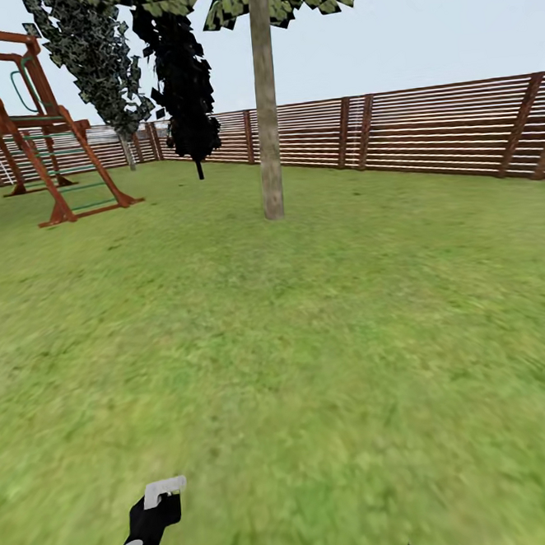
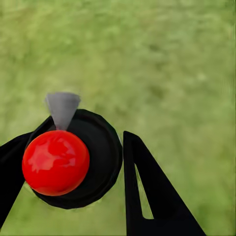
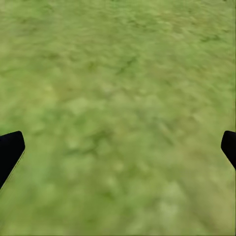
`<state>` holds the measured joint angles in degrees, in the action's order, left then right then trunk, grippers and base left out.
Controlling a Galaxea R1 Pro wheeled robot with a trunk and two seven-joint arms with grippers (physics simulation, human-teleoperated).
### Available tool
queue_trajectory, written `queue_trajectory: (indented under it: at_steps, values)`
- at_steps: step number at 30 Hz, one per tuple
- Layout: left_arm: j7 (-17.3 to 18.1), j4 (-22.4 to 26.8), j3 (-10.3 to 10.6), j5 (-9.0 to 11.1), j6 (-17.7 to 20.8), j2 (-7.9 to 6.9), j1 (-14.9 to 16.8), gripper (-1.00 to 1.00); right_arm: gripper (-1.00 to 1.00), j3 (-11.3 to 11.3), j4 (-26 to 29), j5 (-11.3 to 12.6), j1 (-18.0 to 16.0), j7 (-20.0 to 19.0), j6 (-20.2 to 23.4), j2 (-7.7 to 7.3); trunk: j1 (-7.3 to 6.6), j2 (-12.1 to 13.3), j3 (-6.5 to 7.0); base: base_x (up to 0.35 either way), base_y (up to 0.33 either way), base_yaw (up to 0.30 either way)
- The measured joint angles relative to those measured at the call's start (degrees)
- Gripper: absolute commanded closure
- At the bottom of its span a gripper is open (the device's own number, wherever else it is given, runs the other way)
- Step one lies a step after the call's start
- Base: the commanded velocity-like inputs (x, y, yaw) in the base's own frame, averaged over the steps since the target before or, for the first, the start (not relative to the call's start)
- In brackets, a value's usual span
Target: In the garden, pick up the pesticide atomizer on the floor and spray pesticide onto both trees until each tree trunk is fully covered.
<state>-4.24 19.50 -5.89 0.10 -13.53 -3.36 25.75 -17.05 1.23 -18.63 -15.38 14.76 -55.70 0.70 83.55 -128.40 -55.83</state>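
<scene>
Fingers [image 2: 152, 191] clasping pesticide atomizer [image 2: 73, 157], open lawn [image 1: 328, 342] around

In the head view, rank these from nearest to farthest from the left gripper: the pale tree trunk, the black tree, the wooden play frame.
From the left gripper:
1. Tree trunk, ahead, right of centre.
2. Play frame, far left; close to the trunk's range, so uncertain.
3. Black tree, by the fence.

The tree trunk [image 1: 265, 100] runs out past the head view's top edge, its crown mostly cropped. The wooden climbing frame [image 1: 28, 128] is cut by the left edge. The lawn [image 3: 118, 98] is blurred. The pesticide atomizer [image 2: 73, 157] hides part of one left finger.
</scene>
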Motion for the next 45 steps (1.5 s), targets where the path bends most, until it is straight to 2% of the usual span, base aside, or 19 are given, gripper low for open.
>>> queue_trajectory:
  at_steps: [45]
  values:
    - [0.0,0.0,0.0,-0.2,0.1,-0.07,0.0,1.00,-1.00,0.0,0.0,0.0,0.0,0.0,0.1,0.00,0.00,0.0,0.00,0.337,0.000,0.000]
